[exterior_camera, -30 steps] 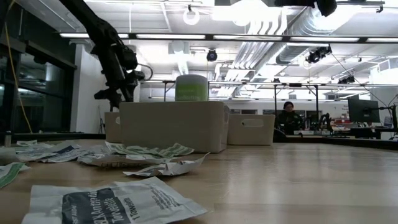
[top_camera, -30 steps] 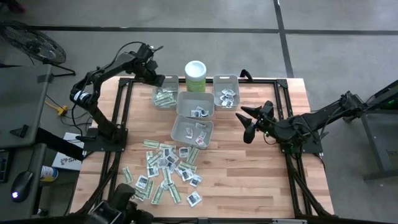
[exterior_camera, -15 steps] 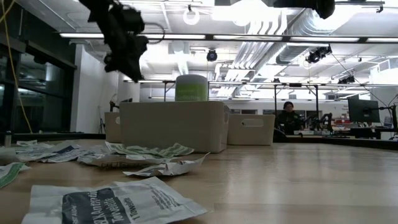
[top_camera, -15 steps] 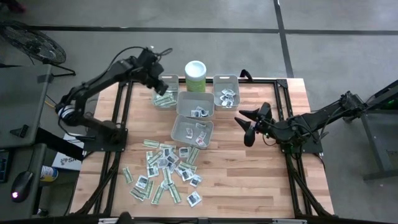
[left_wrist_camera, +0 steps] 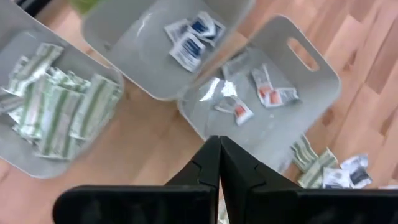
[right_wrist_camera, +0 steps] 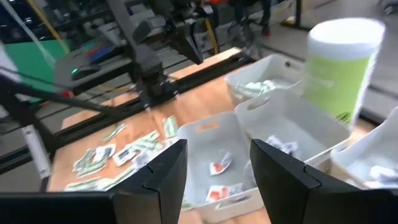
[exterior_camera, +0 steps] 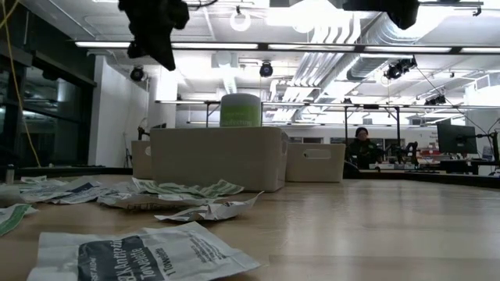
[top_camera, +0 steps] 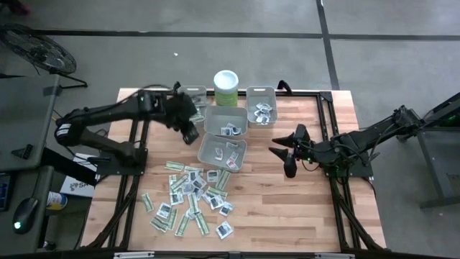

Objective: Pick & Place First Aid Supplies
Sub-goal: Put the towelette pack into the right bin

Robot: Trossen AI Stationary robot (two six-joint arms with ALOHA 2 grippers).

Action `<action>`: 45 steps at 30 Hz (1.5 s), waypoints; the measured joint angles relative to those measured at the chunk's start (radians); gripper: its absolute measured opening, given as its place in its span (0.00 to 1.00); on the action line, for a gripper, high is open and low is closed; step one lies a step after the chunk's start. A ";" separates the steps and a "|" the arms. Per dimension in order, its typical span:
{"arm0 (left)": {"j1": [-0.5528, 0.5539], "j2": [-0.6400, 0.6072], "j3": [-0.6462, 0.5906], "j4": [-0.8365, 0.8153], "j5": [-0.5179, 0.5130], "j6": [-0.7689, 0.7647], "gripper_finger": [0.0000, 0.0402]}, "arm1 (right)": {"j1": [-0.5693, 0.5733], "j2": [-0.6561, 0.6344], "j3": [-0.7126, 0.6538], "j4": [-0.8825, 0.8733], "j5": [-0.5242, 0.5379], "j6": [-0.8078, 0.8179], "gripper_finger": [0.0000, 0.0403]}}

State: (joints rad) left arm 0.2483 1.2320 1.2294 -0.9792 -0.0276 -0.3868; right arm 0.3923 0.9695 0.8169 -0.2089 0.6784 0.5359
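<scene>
left gripper [top_camera: 190,133]: fingers pressed together, empty, above the bins [top_camera: 221,150] | right gripper [top_camera: 285,153]: fingers spread, empty, right of bins | packets [top_camera: 192,198]: heaped on table [top_camera: 287,208], some in bins

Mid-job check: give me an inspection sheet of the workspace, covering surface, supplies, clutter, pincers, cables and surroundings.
Surface: wooden table, bare on its right side.
Job's things: loose packets scattered at the front left; green-white strips in the far-left bin; printed squares in the other bins.
Clutter: pale green canister behind the bins.
Pincers: left pincer shut and empty, above the bins; right pincer open and empty, right of the bins.
Cables: nothing seen on the table.
Surroundings: a person sits far behind the table.
</scene>
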 joint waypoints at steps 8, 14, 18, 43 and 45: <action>-0.274 0.000 0.000 -0.004 -0.188 -0.173 0.01 | 0.001 0.026 0.000 0.021 -0.190 -0.018 0.42; -0.418 -0.003 0.000 -0.004 -0.299 -0.241 0.01 | 0.002 0.166 0.085 0.065 -0.253 -0.064 0.42; -0.475 -0.008 0.000 -0.017 -0.327 -0.255 0.01 | 0.002 0.318 0.237 0.028 -0.278 -0.073 0.42; -0.919 -0.022 -0.413 0.663 -0.270 -0.122 0.00 | 0.116 0.951 0.484 0.032 -0.516 0.654 0.42; -0.929 0.022 -0.415 0.728 -0.256 -0.060 0.00 | 0.122 0.968 0.484 0.059 -0.510 0.706 0.42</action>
State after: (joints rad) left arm -0.6804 1.2544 0.8146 -0.2509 -0.2834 -0.4468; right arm 0.5139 1.9375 1.3013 -0.1497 0.1686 1.2418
